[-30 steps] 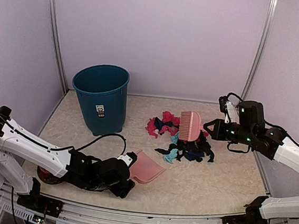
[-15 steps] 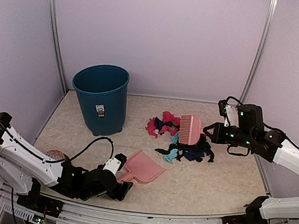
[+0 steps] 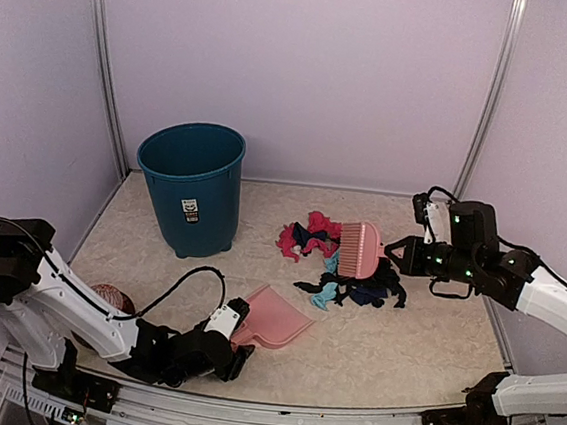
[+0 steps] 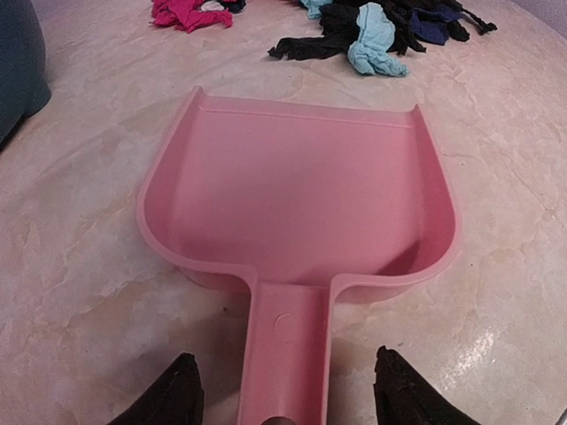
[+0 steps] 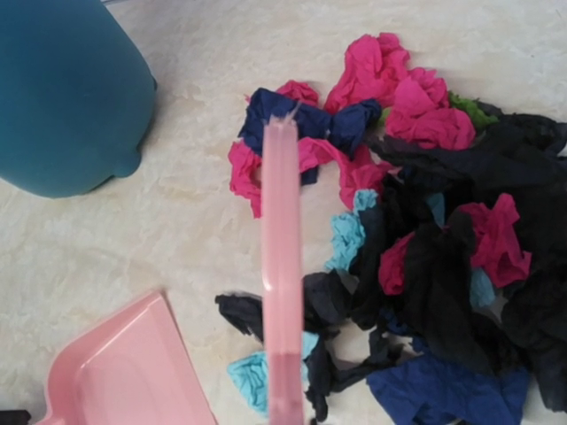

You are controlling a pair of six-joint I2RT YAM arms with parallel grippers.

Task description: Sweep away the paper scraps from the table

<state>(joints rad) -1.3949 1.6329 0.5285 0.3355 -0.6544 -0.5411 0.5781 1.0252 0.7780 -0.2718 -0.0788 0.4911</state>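
Observation:
The paper scraps (image 3: pixel 356 278) lie in a loose pile of black, magenta, dark blue and teal on the beige table (image 3: pixel 401 344), right of centre. They also show in the right wrist view (image 5: pixel 443 257) and at the top of the left wrist view (image 4: pixel 372 25). My right gripper (image 3: pixel 396 252) is shut on a pink brush (image 3: pixel 360 248), held above the pile's middle; the brush shows edge-on (image 5: pixel 282 266). A pink dustpan (image 3: pixel 275 318) lies flat, mouth toward the pile. My left gripper (image 4: pixel 288 394) is open, one finger on each side of the dustpan's handle (image 4: pixel 288 345), not touching it.
A teal waste bin (image 3: pixel 191 186) stands at the back left and shows in the right wrist view (image 5: pixel 62 88). A red patterned ball in a bowl (image 3: pixel 109 299) sits near the left arm. Lilac walls close off the back and sides.
My left arm has lowered slightly and now sits low behind the dustpan's handle. The right gripper has lowered the brush slightly toward the pile.

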